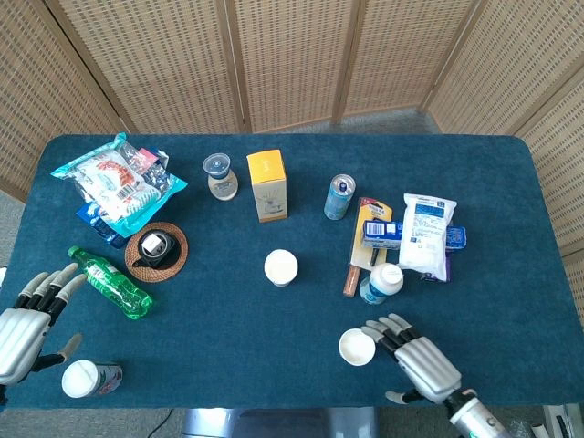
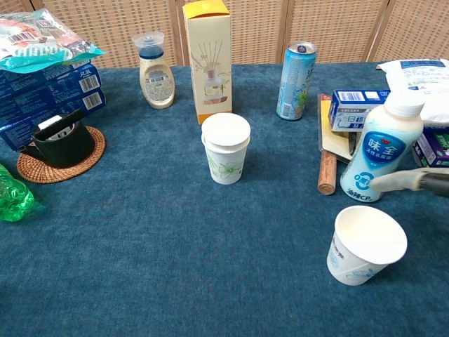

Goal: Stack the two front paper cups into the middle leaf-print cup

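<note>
**Blue cloth, white cups, two empty hands**

Blue felt is covering the whole table point(image 1: 274, 365), and the paper cups are standing out against it. The leaf-print cup point(image 2: 226, 156) is sitting upright in the middle of the table, with what looks like another cup already nested in its mouth. A second white paper cup point(image 2: 365, 245) is standing alone at the front right, leaning slightly, its mouth open to the ceiling. A third cup point(image 1: 80, 378) is sitting at the front left corner, near the table's edge.

The right hand point(image 1: 415, 358) is hovering just beside the front right cup, fingers spread apart and holding nothing; from the chest camera only a fingertip point(image 2: 393, 182) is showing, reaching in front of the white milk bottle point(image 2: 384, 146). The left hand point(image 1: 23, 315) is hanging at the left edge, fingers likewise splayed and empty, just above the corner cup and close to the green plastic bottle point(image 1: 111, 283).

Further back, a yellow carton point(image 2: 208, 56) and a blue drink can point(image 2: 295, 71) are standing behind the leaf-print cup, and a woven coaster point(image 1: 156, 251) with a dark mug on it is lying off to the left.
</note>
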Robot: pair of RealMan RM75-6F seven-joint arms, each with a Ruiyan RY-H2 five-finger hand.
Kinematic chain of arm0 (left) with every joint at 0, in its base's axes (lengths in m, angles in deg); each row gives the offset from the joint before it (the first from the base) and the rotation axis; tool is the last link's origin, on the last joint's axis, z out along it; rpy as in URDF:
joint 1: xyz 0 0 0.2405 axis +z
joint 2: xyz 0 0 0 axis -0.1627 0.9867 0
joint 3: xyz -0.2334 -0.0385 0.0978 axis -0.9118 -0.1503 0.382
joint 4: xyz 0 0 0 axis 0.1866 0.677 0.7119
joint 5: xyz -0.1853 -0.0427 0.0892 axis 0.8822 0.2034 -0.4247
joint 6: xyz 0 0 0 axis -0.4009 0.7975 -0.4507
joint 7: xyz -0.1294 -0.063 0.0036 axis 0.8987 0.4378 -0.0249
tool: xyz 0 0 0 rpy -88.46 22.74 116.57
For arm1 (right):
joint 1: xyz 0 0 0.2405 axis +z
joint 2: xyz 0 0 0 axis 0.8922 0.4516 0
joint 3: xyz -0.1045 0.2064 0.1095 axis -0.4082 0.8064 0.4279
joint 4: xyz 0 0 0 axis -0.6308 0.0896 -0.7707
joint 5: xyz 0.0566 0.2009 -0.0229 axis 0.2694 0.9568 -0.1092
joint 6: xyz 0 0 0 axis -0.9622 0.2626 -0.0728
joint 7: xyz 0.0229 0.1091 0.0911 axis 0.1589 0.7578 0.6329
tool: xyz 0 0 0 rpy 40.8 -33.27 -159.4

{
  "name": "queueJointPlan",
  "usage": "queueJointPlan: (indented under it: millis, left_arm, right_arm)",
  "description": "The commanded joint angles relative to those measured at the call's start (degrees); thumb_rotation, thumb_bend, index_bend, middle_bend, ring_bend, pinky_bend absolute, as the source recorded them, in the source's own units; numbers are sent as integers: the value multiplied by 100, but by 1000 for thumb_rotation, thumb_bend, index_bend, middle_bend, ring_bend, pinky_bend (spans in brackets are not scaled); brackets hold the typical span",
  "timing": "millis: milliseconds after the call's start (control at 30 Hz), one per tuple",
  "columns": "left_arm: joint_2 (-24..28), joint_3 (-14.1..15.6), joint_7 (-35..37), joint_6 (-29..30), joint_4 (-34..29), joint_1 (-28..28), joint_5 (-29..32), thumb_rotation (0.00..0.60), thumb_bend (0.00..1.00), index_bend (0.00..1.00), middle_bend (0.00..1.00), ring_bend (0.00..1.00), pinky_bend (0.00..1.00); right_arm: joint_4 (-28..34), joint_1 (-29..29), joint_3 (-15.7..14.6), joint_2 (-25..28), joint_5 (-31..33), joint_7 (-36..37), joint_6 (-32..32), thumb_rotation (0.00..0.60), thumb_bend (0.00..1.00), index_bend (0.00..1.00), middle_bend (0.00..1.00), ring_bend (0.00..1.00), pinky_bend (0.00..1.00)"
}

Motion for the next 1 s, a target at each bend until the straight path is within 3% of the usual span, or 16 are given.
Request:
queueJointPlan:
  millis: [33, 267, 533, 767, 1000]
  left_arm:
    - [15, -16, 20, -7, 9, 13, -9, 600, 397, 0, 0, 0, 0]
    - [60, -92, 115, -10, 28, 58, 30, 600, 398, 0, 0, 0, 0]
    - [106, -145, 190, -12, 32, 100, 14, 600, 398, 0, 0, 0, 0]
    - [129, -198, 228, -25, 38, 132, 48, 600, 397, 0, 0, 0, 0]
    - [128, -243, 233, -43, 36, 159, 79, 600, 398, 0, 0, 0, 0]
  right_arm:
    - [59, 216, 204, -287, 291, -282, 298, 600, 108, 0, 0, 0, 0]
    - [-21, 437, 386, -718, 760, -597, 603, 600, 112, 0, 0, 0, 0]
    - [-183, 530, 371, -999, 1005, -714, 687, 600, 119, 0, 0, 0, 10]
    - [-639, 493, 235, -1219, 778, -311, 428, 600, 178, 13, 0, 0, 182]
    - [-1165, 432, 54, -1364, 345, 299, 0, 600, 300, 121, 64, 0, 429]
